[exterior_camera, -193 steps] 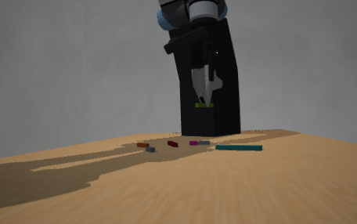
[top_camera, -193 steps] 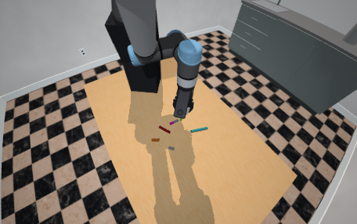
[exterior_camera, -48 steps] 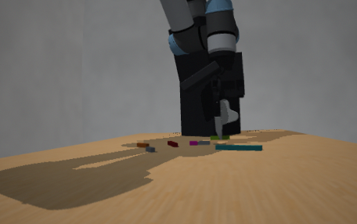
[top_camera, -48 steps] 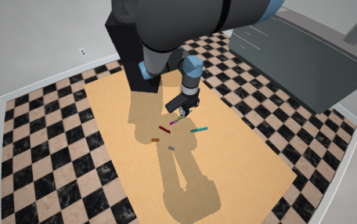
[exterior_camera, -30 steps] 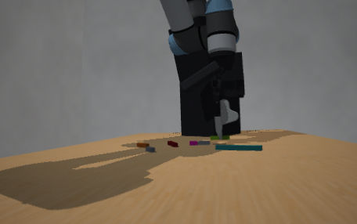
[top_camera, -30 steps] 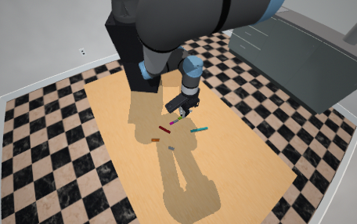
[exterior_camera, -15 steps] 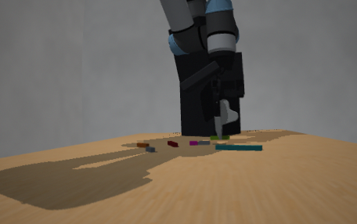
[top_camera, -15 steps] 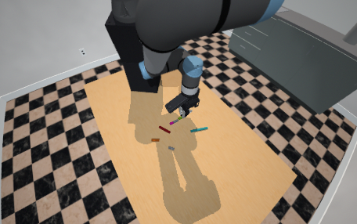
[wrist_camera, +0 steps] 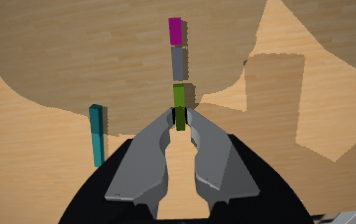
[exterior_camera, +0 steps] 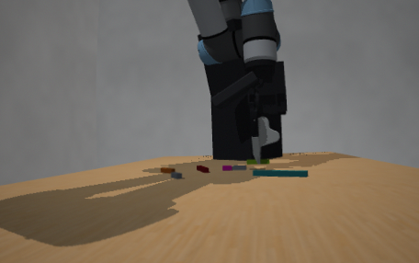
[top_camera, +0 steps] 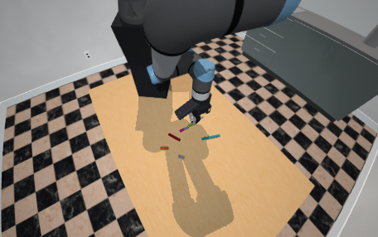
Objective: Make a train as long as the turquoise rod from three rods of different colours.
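Wrist view: the grey metal fingers (top_camera: 194,119) (exterior_camera: 258,146) pinch the long lime rod (top_camera: 191,125) (exterior_camera: 263,162) (wrist_camera: 179,94). Slide it gently straight ahead to the small grey rod (top_camera: 186,128) (exterior_camera: 239,167) (wrist_camera: 177,63).

In the top view, a grey-green cabinet (top_camera: 298,62) with a grey countertop (top_camera: 327,31) stands toward two o'clock. A wall outlet (top_camera: 87,55) sits toward ten o'clock on the pale grey wall (top_camera: 41,33) (exterior_camera: 138,69), above white skirting (top_camera: 62,81). Black-and-pinkish checkered floor (top_camera: 54,153) (wrist_camera: 324,218) spreads toward nine.
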You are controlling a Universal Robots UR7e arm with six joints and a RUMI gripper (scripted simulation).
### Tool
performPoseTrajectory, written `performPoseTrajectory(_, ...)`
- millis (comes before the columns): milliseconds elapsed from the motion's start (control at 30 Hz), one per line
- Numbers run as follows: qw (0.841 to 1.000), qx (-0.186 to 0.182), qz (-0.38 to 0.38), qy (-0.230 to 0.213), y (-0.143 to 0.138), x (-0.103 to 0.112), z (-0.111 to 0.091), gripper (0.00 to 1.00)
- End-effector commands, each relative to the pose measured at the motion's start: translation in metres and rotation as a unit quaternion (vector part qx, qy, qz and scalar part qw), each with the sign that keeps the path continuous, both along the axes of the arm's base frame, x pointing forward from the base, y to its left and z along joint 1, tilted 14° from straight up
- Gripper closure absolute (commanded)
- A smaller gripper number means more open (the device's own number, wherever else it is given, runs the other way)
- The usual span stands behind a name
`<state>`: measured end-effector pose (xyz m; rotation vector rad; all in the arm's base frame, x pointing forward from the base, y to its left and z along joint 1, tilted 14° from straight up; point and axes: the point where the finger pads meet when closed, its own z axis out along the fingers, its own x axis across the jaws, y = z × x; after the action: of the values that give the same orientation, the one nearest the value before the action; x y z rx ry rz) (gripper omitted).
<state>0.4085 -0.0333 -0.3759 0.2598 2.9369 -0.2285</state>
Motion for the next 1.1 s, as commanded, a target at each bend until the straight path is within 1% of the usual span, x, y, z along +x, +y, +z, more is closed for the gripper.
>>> performPoseTrajectory(0,1.0,0.0,0.0,0.0,0.0,0.0,0.0,1.0)
performPoseTrajectory(300,1.0,0.0,0.0,0.0,0.0,0.001,0.0,1.0)
performPoseTrajectory(667,1.0,0.0,0.0,0.0,-0.002,0.002,-0.009,1.0)
performPoseTrajectory(1067,1.0,0.0,0.0,0.0,-0.002,0.002,-0.011,1.0)
